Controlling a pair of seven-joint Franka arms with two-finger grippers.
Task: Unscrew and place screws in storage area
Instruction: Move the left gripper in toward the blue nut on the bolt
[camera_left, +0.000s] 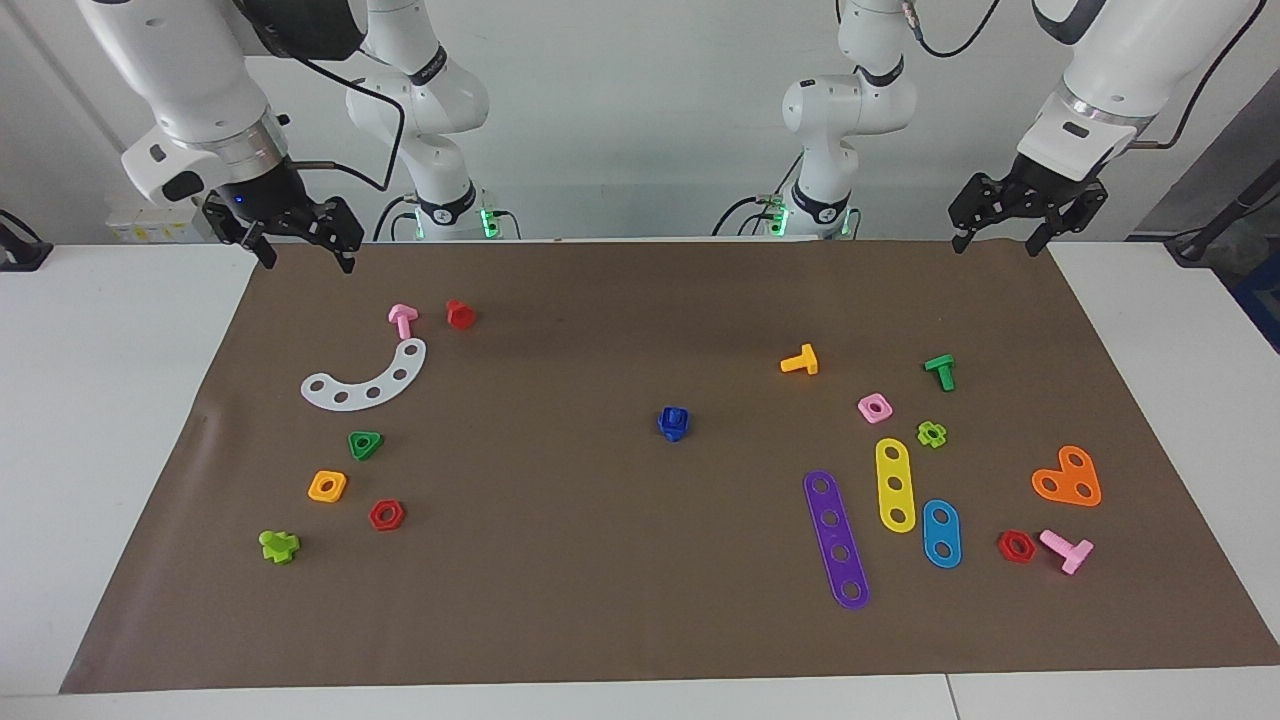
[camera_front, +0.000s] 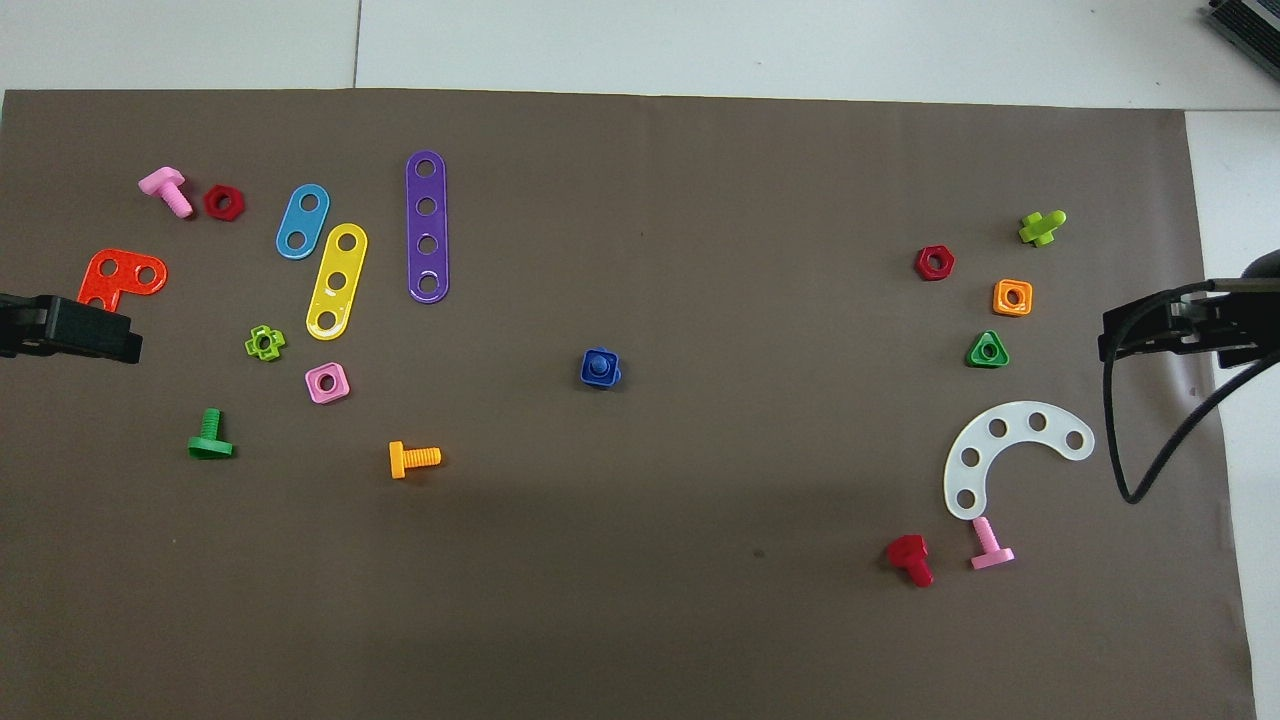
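1. The blue bolt and nut (camera_left: 674, 423), screwed together as one piece, stand near the middle of the brown mat (camera_left: 620, 620), with bare mat all around them.
2. The left gripper (camera_left: 1003, 238) hangs open and empty over the mat at the left arm's end, well apart from the blue piece.
3. The right gripper (camera_left: 302, 250) hangs open and empty over the mat at the right arm's end, also well apart from it.
4. The blue piece lies between the two grippers, about as far from the robots as both.
5. The orange bolt (camera_left: 800, 361) lies toward the left arm's end; the green triangle nut (camera_left: 365, 444) lies toward the right arm's end.
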